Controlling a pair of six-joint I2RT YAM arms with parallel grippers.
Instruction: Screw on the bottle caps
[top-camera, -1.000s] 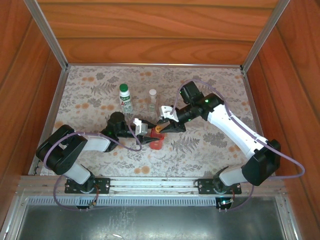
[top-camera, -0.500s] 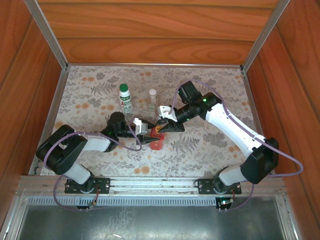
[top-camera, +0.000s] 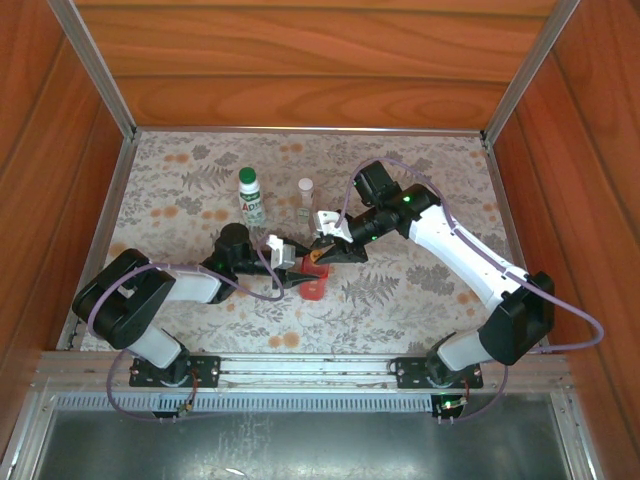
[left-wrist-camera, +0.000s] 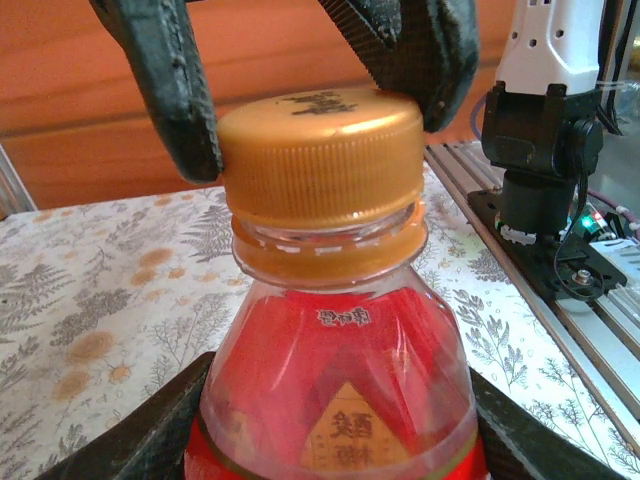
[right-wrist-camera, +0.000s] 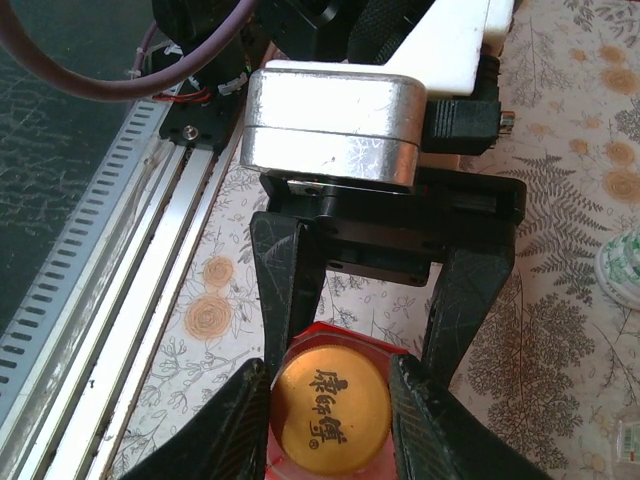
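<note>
Right fingers (right-wrist-camera: 240, 420) pinch orange cap (left-wrist-camera: 320, 155) atop red bottle (left-wrist-camera: 335, 400); we log left fingers (left-wrist-camera: 130, 450) clamping its body from nine o'clock.

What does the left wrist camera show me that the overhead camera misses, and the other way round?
Left wrist view: the orange cap's ridged side and the red bottle's printed label, close up. Overhead view: a white bottle with a green cap and a clear bottle standing behind. Both: the right arm's fingers pinching that cap while the left arm's fingers clasp the red bottle.
</note>
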